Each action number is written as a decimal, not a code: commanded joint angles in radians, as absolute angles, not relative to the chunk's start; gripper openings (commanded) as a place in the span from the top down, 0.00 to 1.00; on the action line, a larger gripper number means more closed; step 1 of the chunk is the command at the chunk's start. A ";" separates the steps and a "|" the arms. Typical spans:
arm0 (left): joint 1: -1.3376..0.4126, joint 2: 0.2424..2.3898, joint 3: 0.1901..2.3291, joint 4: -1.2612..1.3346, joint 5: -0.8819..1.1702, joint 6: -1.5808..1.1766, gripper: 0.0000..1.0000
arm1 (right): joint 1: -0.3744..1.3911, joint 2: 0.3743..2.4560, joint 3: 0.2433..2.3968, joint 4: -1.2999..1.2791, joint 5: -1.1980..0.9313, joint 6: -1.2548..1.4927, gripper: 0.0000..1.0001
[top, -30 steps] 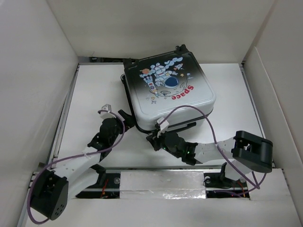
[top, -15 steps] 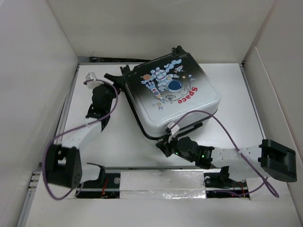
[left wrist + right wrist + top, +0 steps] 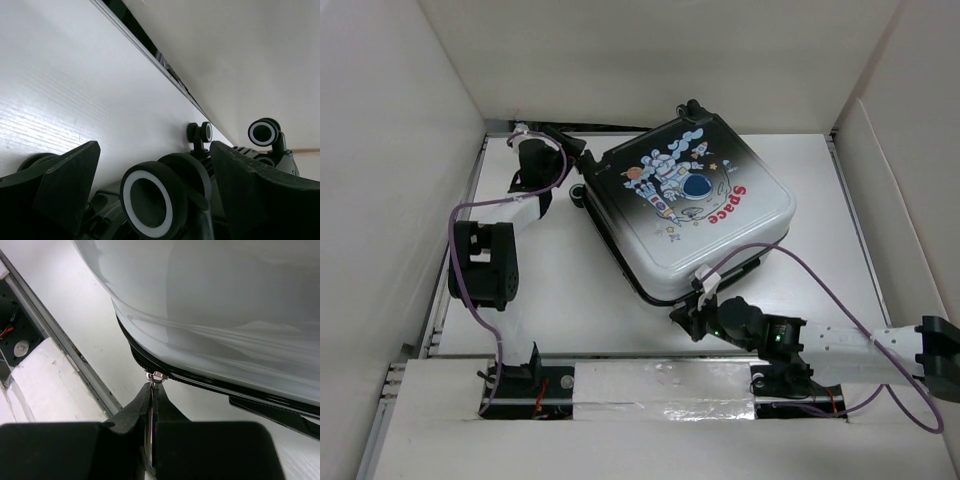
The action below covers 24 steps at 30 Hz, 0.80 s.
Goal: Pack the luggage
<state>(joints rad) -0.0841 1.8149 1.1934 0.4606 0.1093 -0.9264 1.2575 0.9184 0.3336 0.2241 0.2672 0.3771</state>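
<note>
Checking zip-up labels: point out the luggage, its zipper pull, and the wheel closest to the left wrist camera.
luggage [image 3: 690, 205], top external view, middle of the printed shell.
zipper pull [image 3: 157, 375], right wrist view, metal ring at the shell's seam.
wheel [image 3: 148, 202], left wrist view, dark hub inside the white ring.

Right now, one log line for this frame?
suitcase: lid down | left gripper: open, straddling a wheel | right gripper: shut on zipper pull, near edge

White table [image 3: 560, 290] inside tall white walls [image 3: 400, 150], silver foil-taped strip [image 3: 660, 400] along its near edge.
</note>
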 commanded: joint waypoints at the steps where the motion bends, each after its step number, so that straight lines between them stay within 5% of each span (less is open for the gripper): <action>1: -0.089 1.812 1.224 0.505 0.156 -0.968 0.08 | 1.281 0.868 0.342 0.197 0.265 0.390 1.00; 14: -0.098 1.845 1.080 0.865 0.255 -1.236 0.18 | 1.269 0.874 0.342 0.196 0.302 0.408 1.00; 17: -0.098 1.855 1.066 0.951 0.242 -1.272 0.42 | 1.224 0.864 0.341 0.189 0.282 0.408 1.00; 21: -0.077 1.868 1.057 1.051 0.262 -1.287 1.00 | 1.145 0.828 0.334 0.196 0.236 0.399 1.00; 24: -0.064 1.849 1.020 1.123 0.278 -1.261 1.00 | 1.046 0.802 0.342 0.204 0.193 0.339 1.00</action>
<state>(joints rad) -0.0822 1.8961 1.0428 0.8955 0.2348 -1.2594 1.1381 0.8364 0.3260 0.1371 0.1856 0.3691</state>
